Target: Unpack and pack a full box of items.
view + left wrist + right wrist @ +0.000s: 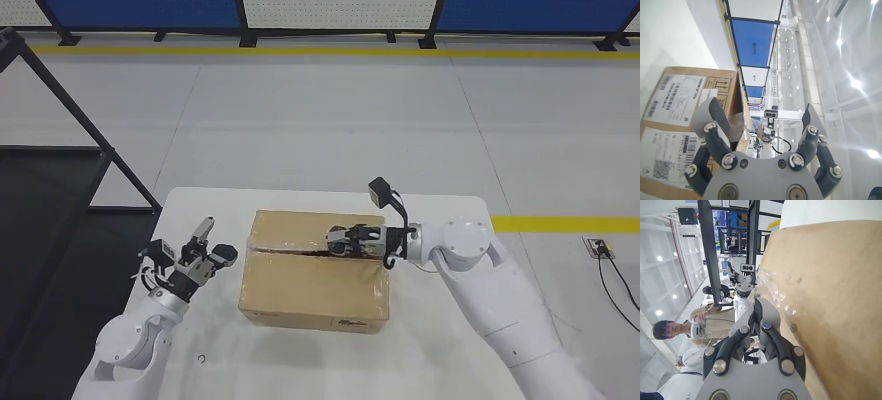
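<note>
Listing, top view: cardboard box [315, 285] at the middle of the white table [440, 345], top seam parted, side print too small to read. Right gripper [340, 240] on the seam; left gripper [205, 252] just beside the box's end.

Left wrist view: left gripper spread wide, holding nothing. White barcode labels [676, 98] and handling symbols [719, 84] on the box end, partly covered by a finger.

Right wrist view: right gripper pinched closed against the box top, beside crumpled clear tape [776, 289].
</note>
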Robot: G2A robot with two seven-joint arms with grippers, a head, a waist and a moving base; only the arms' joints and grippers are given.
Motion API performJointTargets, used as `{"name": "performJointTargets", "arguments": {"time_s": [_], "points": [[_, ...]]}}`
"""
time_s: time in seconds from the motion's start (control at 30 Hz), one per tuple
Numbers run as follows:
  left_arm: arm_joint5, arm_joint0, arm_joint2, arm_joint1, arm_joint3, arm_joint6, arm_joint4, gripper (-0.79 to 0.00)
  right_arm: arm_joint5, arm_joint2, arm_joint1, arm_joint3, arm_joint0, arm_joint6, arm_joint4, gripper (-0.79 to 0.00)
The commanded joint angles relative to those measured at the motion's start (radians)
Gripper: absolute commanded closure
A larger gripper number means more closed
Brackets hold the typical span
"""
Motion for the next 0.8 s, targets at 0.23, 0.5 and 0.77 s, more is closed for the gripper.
{"name": "performJointTargets", "arguments": {"time_s": [0.23,0.5,0.77], "points": [[0.005,0.012,0.034,-0.002,0.007,-0.019,0.006,-0.785,0.018,-0.004,0.002,-0.081,-0.017,-0.008,-0.005,0.0],[0.01,0.018,0.049,-0.003,0.0,-0.044,-0.009,-0.785,0.002,0.003,0.004,-0.132,-0.041,-0.015,0.008,0.0],[-0.007,0.046,0.066,-0.004,-0.035,-0.064,-0.013,-0.785,-0.014,0.021,0.009,-0.186,-0.068,-0.035,0.024,0.0]]}}
